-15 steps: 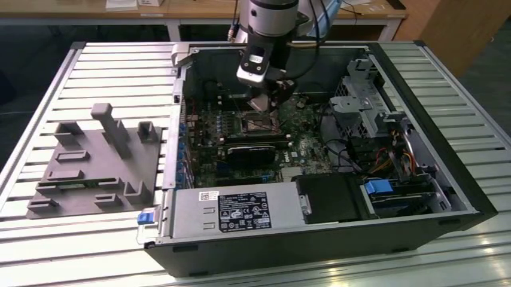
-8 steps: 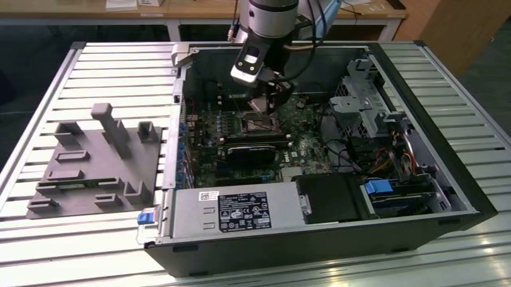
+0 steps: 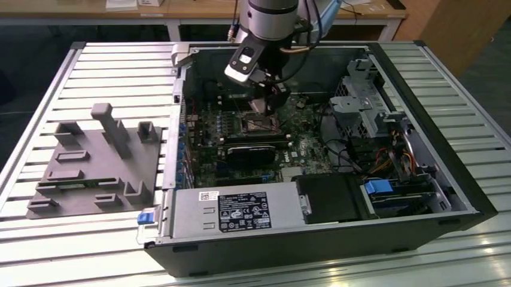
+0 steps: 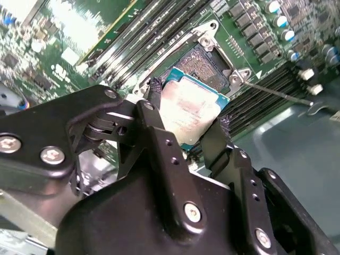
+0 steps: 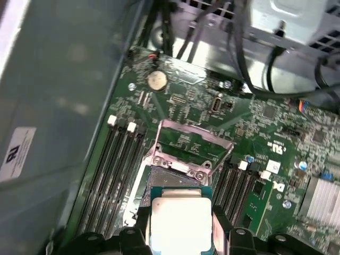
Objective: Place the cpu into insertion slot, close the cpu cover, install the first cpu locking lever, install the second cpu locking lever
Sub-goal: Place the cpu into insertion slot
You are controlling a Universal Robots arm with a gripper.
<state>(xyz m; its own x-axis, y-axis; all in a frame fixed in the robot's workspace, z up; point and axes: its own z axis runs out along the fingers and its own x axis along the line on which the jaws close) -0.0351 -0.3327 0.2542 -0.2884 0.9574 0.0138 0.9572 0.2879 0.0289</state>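
My gripper (image 3: 267,103) hangs inside the open computer case, just above the insertion slot (image 3: 257,124), and is shut on the cpu (image 4: 191,109). In the second wrist view, black fingers (image 4: 154,106) clamp two opposite edges of the chip, whose silvery top shows between them. Just beyond it lies the dark square insertion slot (image 4: 204,62). In the first wrist view, the cpu (image 5: 180,220) hovers at the near edge of the slot (image 5: 172,179), and the cpu cover (image 5: 192,144) stands swung open at the slot's far side. A thin locking lever (image 4: 276,93) sticks out sideways from the slot.
Long black memory slots (image 5: 114,164) flank the socket. A silver power supply (image 3: 231,209) fills the case's near side, with a drive cage (image 3: 367,101) and cables at the exterior view's right. A grey fixture (image 3: 96,161) sits on the slatted table at that view's left.
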